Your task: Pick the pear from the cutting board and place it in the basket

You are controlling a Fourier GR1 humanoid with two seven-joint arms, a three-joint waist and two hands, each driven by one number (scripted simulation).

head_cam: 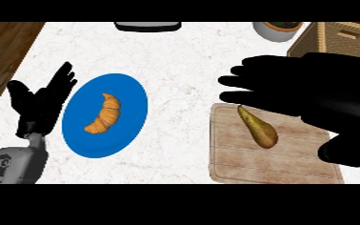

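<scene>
Head view, going left to right: the left hand (pixel 38 102) rests at the left edge of the white marbled surface (pixel 183 62), fingers straight and raised, holding nothing. Just beside it lies a blue plate (pixel 130 124) carrying a croissant (pixel 104 114), which curves along the plate's middle. At the far edge of the surface, a dark object with a pale rim (pixel 147 26) is cut off by the view, and I cannot tell what it is.

Toward the right, a wooden cutting board (pixel 281 164) sits at the near edge of the surface. The pear (pixel 258 127) lies on the board's far-left part, tilted, its narrow stem end pointing toward the far edge. The right hand (pixel 295 93) hovers over the board's far edge, its fingers spread and fairly straight, pointing left; it grips nothing. The fingers sit just beyond the pear's stem end, and they seem close to touching it, though the dark shape makes contact hard to judge.

At the far right corner stands a woven basket (pixel 330 35), only partly visible, its inside out of sight. Beside it, a pale bowl-like pot (pixel 276 33) holds something dark green.
</scene>
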